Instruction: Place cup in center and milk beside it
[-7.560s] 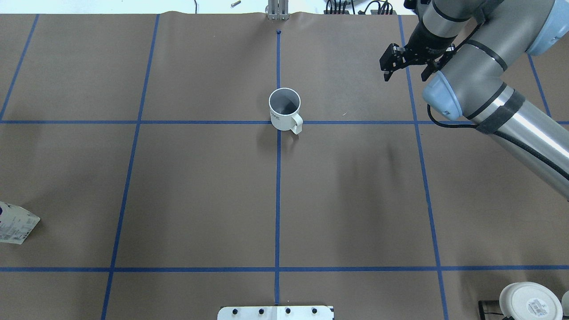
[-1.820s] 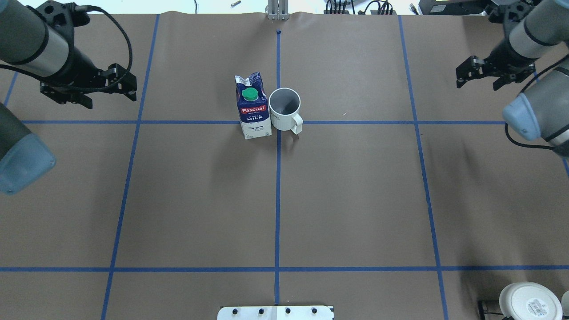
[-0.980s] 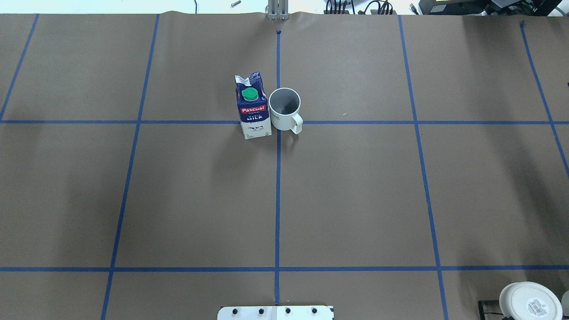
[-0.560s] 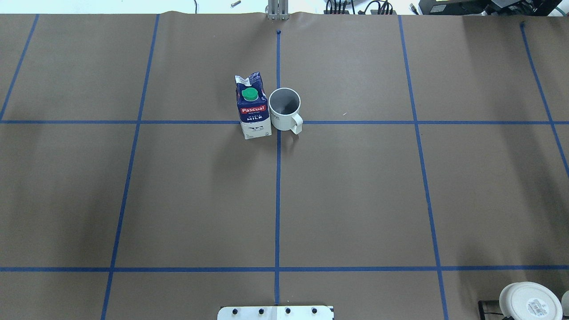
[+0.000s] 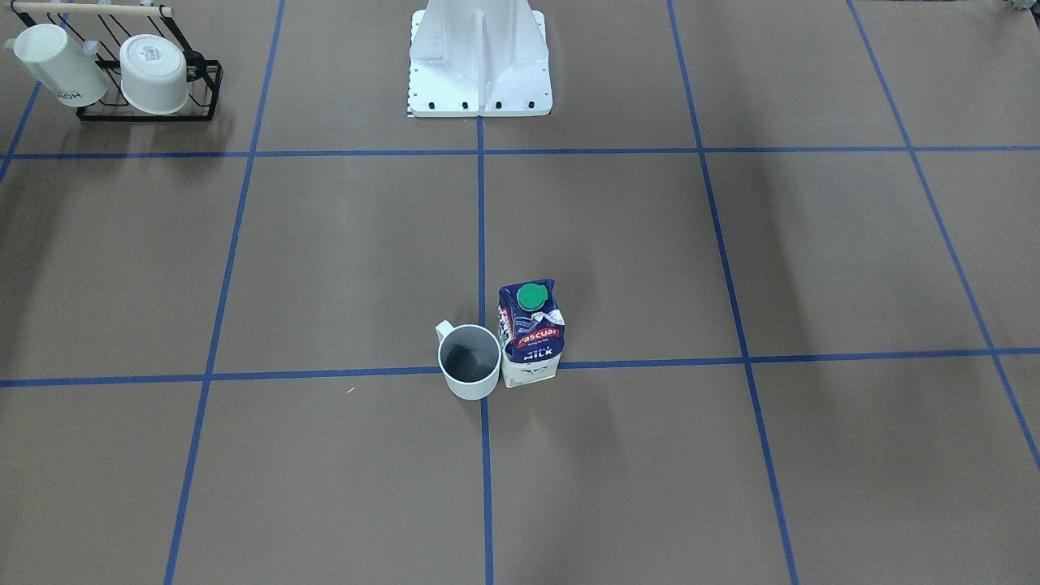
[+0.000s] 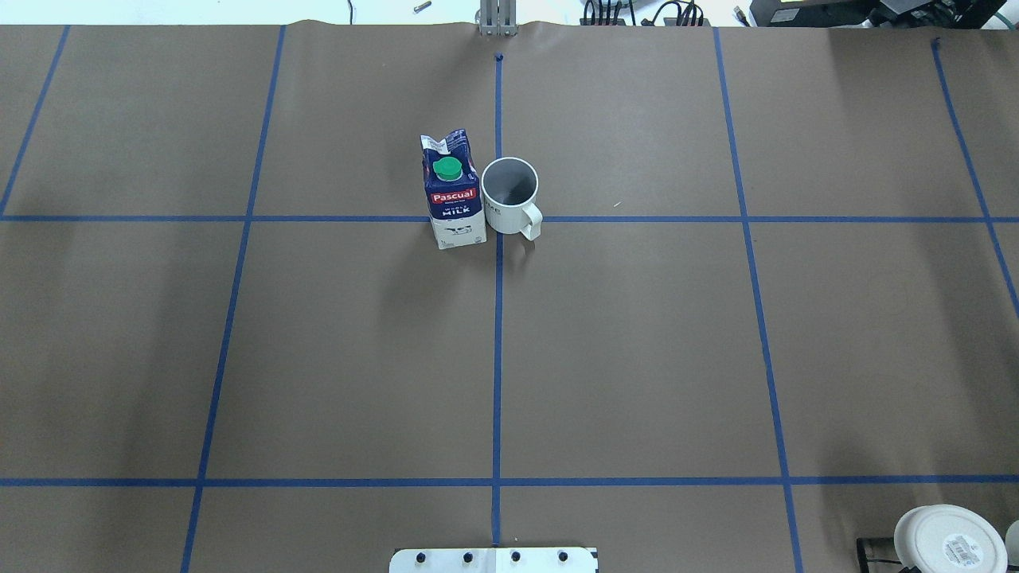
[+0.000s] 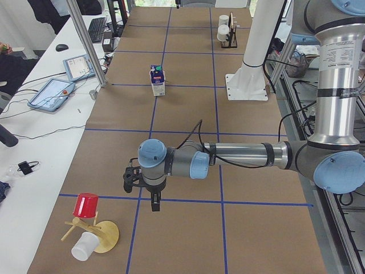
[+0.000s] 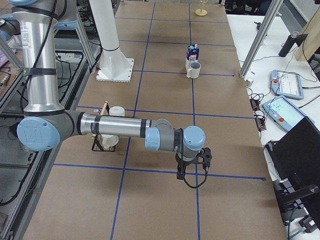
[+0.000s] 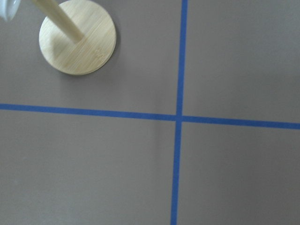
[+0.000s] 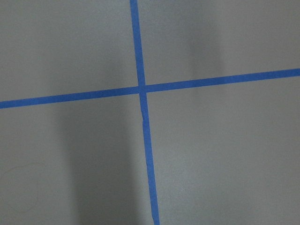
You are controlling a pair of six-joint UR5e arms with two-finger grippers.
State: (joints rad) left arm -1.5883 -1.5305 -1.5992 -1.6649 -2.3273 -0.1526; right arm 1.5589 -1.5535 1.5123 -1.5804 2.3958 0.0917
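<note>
The cup (image 6: 509,195), a white mug with a dark grey inside and a side handle, stands upright on the centre tape cross; it also shows in the front view (image 5: 469,361) and the right view (image 8: 194,70). The milk (image 6: 454,195), a navy and white carton with a green cap, stands upright right beside it (image 5: 530,333), (image 7: 157,81). Both arms are far from them. The left gripper (image 7: 157,194) hangs over the table's left end. The right gripper (image 8: 192,172) hangs over the right end. Both are open. Both look empty.
A bamboo mug tree (image 7: 91,228) with a red and a white cup stands near the left gripper; its base (image 9: 78,37) shows in the left wrist view. A black rack (image 5: 138,73) holds two white cups at the right end. The robot's white base (image 5: 479,65) is mid-table.
The milk went from the table's left edge to beside the cup. Both arms, at the far corners 1.8 s ago, have left the overhead view. The cup and the milk have not moved in the last second.
</note>
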